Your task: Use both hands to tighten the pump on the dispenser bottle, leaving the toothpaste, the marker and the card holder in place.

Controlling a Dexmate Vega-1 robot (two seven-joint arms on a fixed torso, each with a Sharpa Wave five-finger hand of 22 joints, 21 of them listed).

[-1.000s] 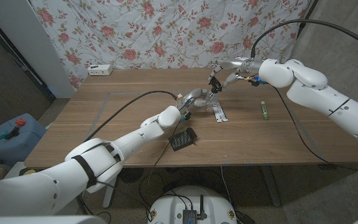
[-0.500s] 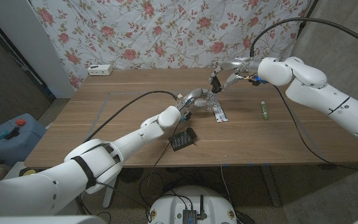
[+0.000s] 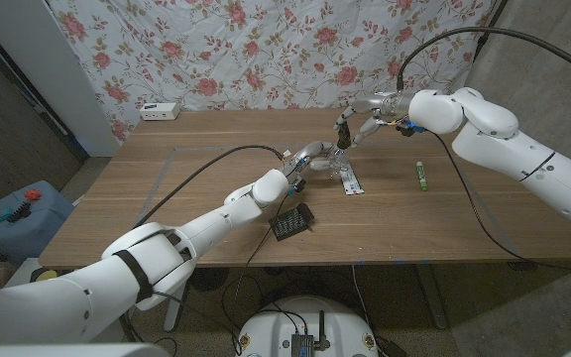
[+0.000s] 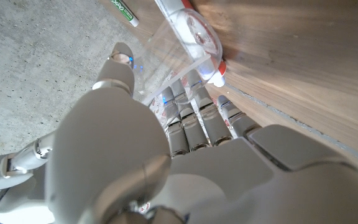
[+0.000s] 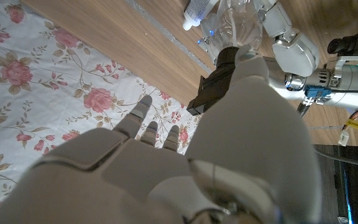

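Note:
The clear dispenser bottle (image 3: 329, 159) stands mid-table, and my left hand (image 3: 308, 159) grips its body from the left. In the left wrist view my fingers (image 4: 191, 118) wrap the clear bottle (image 4: 166, 59). My right hand (image 3: 363, 121) reaches in from the right and pinches the black pump (image 3: 342, 125) on top of the bottle. The right wrist view has the pump (image 5: 218, 79) beside my thumb, above the bottle (image 5: 241, 25). The white toothpaste tube (image 3: 351, 182) lies just right of the bottle. A green marker (image 3: 421, 177) lies further right. The black card holder (image 3: 290, 222) sits nearer the front edge.
A white power strip (image 3: 160, 111) lies at the table's far left corner. A floral cloth (image 3: 266, 50) hangs behind the table. A black cable (image 3: 206, 164) runs along my left arm over the table. The left half of the wooden table (image 3: 167, 188) holds the power strip, the card holder and part of my left arm.
My right hand has barely moved at the pump. The left hand and bottle have held still, as have the toothpaste, marker and card holder.

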